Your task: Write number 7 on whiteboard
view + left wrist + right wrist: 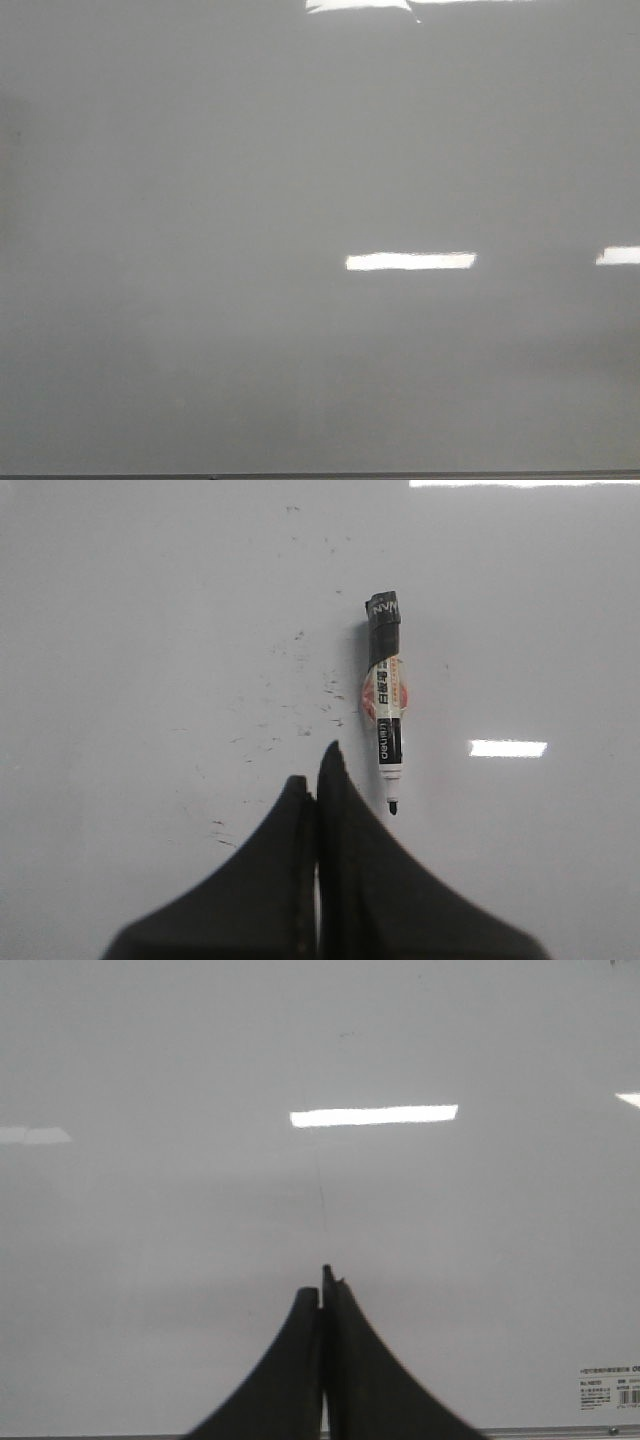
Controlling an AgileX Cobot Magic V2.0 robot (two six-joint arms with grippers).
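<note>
We see the uncapped marker (386,705) lying on the blank whiteboard (200,200) just beside our left gripper (317,770), nib toward its empty, pressed-together fingers; our right gripper (322,1285), likewise closed, sees none.

Bright strip-light glare (411,261) — rm unseen

The whiteboard (200,250) lies flat and bare across the whole front view, so a pincer could pass over it anywhere there. In the left wrist view, one obstacle lies on the board: an uncapped marker (385,705), just beside the tips of the closed left pincer (318,770). Ahead of the closed right pincer (326,1282) the board is open, with only a small label (608,1385) near its edge.
</note>
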